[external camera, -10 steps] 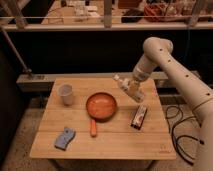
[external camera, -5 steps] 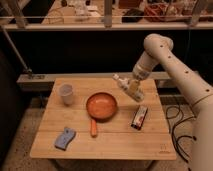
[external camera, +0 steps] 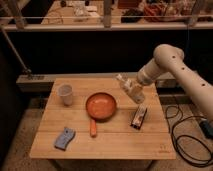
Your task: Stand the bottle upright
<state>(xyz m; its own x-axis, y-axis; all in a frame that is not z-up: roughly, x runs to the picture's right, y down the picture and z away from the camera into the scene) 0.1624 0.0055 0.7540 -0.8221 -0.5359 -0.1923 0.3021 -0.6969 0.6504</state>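
One gripper (external camera: 134, 90), bottle (external camera: 129, 87), cup (external camera: 65, 94), pan (external camera: 100, 106), packet (external camera: 139, 116), sponge (external camera: 64, 138).

High frontal view, claw (external camera: 131, 90) above table (external camera: 105, 142)

The whitish-cream bottle (external camera: 129, 86) hangs tilted, its neck pointing up-left, above the worktop's (external camera: 110, 137) far right part, at the gripper (external camera: 134, 90).

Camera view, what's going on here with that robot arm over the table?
The robot's gripper is at the right rear of the wooden table, at a small whitish bottle that is tilted, not upright. An orange frying pan sits mid-table, a white cup to the left, a blue sponge at the front, and a dark packet below the gripper.
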